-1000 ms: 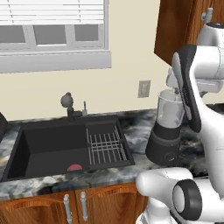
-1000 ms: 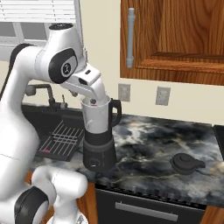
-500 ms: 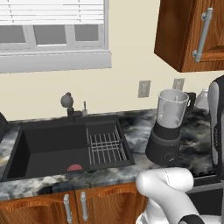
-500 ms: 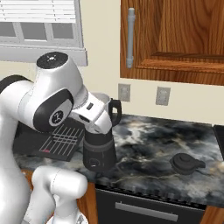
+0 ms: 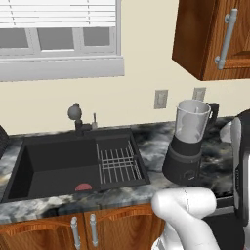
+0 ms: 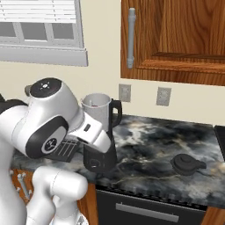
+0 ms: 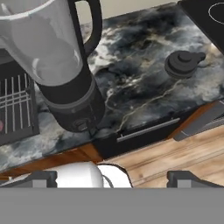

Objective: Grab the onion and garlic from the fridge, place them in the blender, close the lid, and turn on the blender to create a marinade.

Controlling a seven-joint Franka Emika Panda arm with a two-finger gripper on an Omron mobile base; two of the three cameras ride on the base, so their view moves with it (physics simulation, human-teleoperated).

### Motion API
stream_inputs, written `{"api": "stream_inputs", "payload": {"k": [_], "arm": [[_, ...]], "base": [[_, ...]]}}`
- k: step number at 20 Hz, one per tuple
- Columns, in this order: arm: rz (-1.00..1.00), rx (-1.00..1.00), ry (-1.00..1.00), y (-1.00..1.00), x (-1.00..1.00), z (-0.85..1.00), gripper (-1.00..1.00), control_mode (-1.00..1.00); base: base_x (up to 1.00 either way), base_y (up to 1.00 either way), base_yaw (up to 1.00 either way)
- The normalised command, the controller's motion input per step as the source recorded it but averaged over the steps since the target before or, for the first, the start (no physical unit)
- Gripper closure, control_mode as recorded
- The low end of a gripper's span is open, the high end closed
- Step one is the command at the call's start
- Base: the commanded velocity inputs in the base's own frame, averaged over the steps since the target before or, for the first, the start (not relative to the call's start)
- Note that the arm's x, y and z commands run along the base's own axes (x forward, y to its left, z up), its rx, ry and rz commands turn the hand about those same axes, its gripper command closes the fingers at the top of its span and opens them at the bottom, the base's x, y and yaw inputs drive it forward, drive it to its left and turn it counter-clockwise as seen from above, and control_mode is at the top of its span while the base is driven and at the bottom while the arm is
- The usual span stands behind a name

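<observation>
The blender (image 7: 65, 74) stands on the marbled counter, its clear jar (image 5: 193, 122) uncovered above a black base (image 6: 99, 160). The black domed lid (image 7: 183, 62) lies on the counter to the blender's right, also seen as the lid (image 6: 186, 163) near the counter's front. My gripper (image 7: 113, 179) hangs low in front of the counter edge, open, with nothing between its fingertips (image 7: 41, 178). My arm's white links pass in front of the blender base in the right base view. The onion and garlic are hidden; the jar's inside is too hazy to read. The fridge is out of view.
A black sink (image 5: 58, 166) with a wire rack (image 5: 119, 163) and a flat red disc (image 5: 83, 187) lies left of the blender. A faucet (image 5: 75, 114) stands behind it. Wooden wall cabinets (image 6: 176, 35) hang above; a black stovetop (image 7: 205, 17) borders the counter's right end.
The arm has swung down from above the blender jar to low in front of the counter. The jar's mouth now stands uncovered in both base views. The jaws stayed open.
</observation>
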Motion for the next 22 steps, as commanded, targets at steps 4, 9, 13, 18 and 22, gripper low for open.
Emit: {"api": "stream_inputs", "payload": {"k": [4,9,13,18,22], "arm": [[0.05,-0.12,0.03,0.54,0.24,-0.22,-1.00,-1.00],[0.08,-0.08,0.11,0.36,0.10,-0.13,-1.00,-1.00],[0.00,0.00,0.00,0.00,0.00,0.00,-1.00,-1.00],[0.00,0.00,0.00,0.00,-0.27,0.00,-1.00,-1.00],[0.00,0.00,0.00,0.00,0.00,0.00,-1.00,1.00]], "base": [[0.00,0.00,0.00],[0.00,0.00,0.00],[0.00,0.00,0.00],[0.00,0.00,0.00],[-0.19,-0.14,0.00]]}}
